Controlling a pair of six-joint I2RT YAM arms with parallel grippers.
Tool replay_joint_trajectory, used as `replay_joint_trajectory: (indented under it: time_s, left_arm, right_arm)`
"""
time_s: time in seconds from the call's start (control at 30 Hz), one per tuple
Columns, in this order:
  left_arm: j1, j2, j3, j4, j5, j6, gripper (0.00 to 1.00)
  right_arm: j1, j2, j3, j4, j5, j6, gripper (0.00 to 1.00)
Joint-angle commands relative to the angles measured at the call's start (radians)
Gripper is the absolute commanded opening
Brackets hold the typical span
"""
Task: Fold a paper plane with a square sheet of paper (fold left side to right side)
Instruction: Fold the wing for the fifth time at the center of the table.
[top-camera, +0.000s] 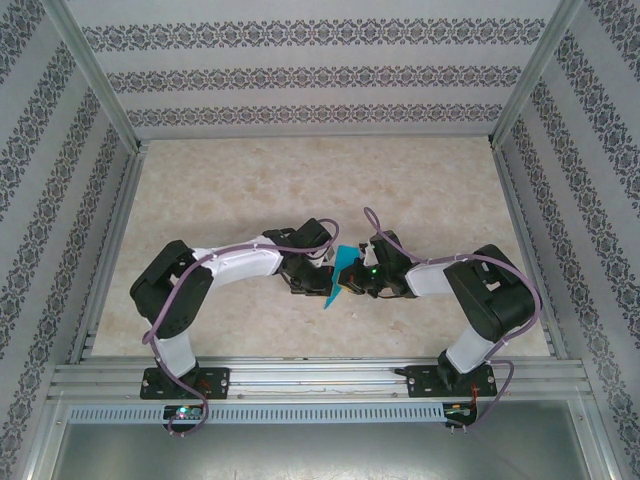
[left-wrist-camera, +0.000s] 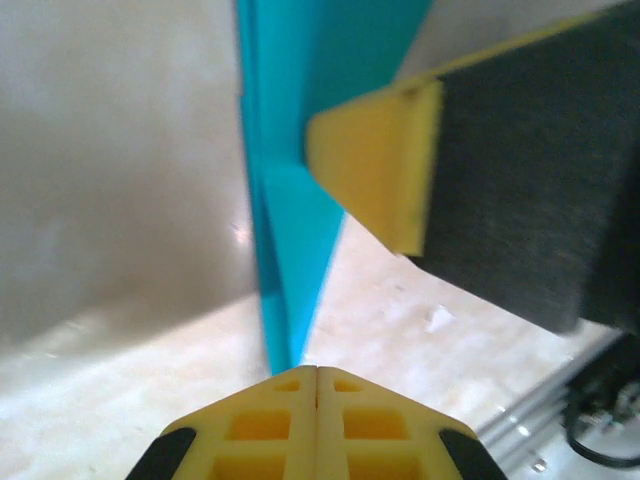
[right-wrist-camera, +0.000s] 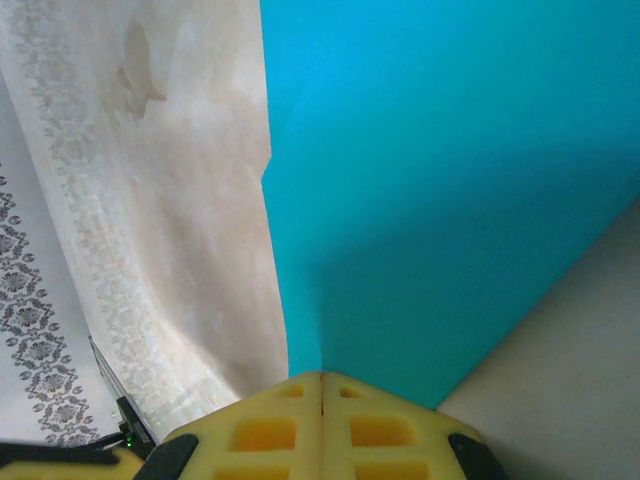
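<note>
Working the blue paper (top-camera: 341, 268) from both sides, approx mid-table, between the two wrists.

Sliding left gripper (left-wrist-camera: 317, 372) along the paper's folded edge toward the narrow end, w/ jaws pressed flat together, no gap, and the blue edge rising out of the seam just left of centre. Gripping w/ right gripper (right-wrist-camera: 321, 378), w/ jaws tight together and a wide blue face fanning up and to the right from the seam.

From above: held on the pale mottled table (top-camera: 250, 190), nearer the front rail (top-camera: 320, 378) than the patterned back wall (top-camera: 300, 75). Folded into a narrow pointed shape, w/ tip aimed toward the near edge and slightly left, wider end up by the right arm. Lying about flat on the table, going by the left wrist cam.

In left wrist view: straight crease running down the paper, w/ overlapping layers, lighter strip beside darker. Just right of the paper, one of the right gripper's fingers (left-wrist-camera: 375, 170), yellow tip w/ dark pad behind, touching the blue or just short of it, can't tell which. Blurred table behind.

In right wrist view: patterned wall left of the paper, grey blur at bottom right. Can't tell whether the tip touches the table.
</note>
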Motion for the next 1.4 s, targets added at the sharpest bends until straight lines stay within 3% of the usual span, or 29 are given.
replay_joint_trajectory:
  time_s: [0.0,0.7,1.37]
  left_arm:
    - [0.009,-0.011,-0.028,0.077,0.103,-0.064,0.05]
    - [0.032,0.046,-0.129,0.265,0.151,-0.148,0.04]
    - [0.034,0.066,-0.189,0.315,0.170,-0.167,0.04]
  right_arm:
    - [0.009,0.063,-0.029,-0.165,0.106,-0.030,0.00]
    - [0.011,0.071,-0.022,-0.195,0.106,-0.046,0.00]
    - [0.015,0.073,-0.007,-0.241,0.121,-0.065,0.00]
